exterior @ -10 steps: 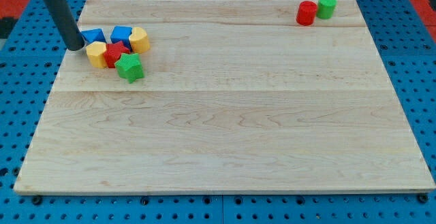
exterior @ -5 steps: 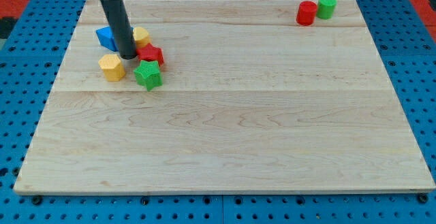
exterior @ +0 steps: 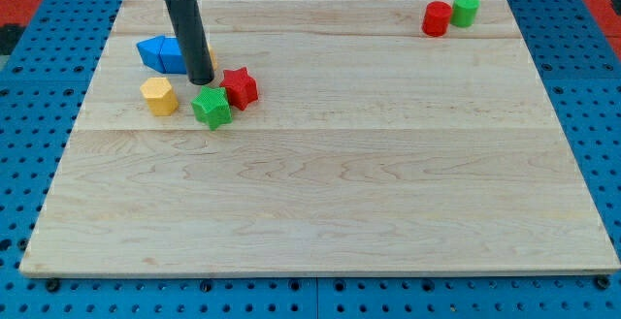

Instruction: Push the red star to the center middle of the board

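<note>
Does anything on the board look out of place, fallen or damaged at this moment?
Nothing stands out. My tip rests just left of the red star, with the green star touching it below. No block looks tipped or broken, and all lie on the board.

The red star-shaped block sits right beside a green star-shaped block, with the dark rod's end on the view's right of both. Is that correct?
Not quite. In the camera view, my tip is on the view's left of the red star-shaped block, just above the green star-shaped block. The two stars do sit side by side.
</note>
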`<act>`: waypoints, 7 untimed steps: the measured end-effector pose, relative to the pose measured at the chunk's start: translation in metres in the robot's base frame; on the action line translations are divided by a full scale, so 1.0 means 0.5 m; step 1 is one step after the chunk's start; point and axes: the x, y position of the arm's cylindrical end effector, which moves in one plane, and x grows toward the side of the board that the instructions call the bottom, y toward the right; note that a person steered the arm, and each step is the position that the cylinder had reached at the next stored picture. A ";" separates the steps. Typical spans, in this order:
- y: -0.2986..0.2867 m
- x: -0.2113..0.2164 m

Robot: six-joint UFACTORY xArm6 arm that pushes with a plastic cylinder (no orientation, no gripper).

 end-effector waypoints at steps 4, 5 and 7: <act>0.122 0.028; 0.217 0.010; 0.236 0.007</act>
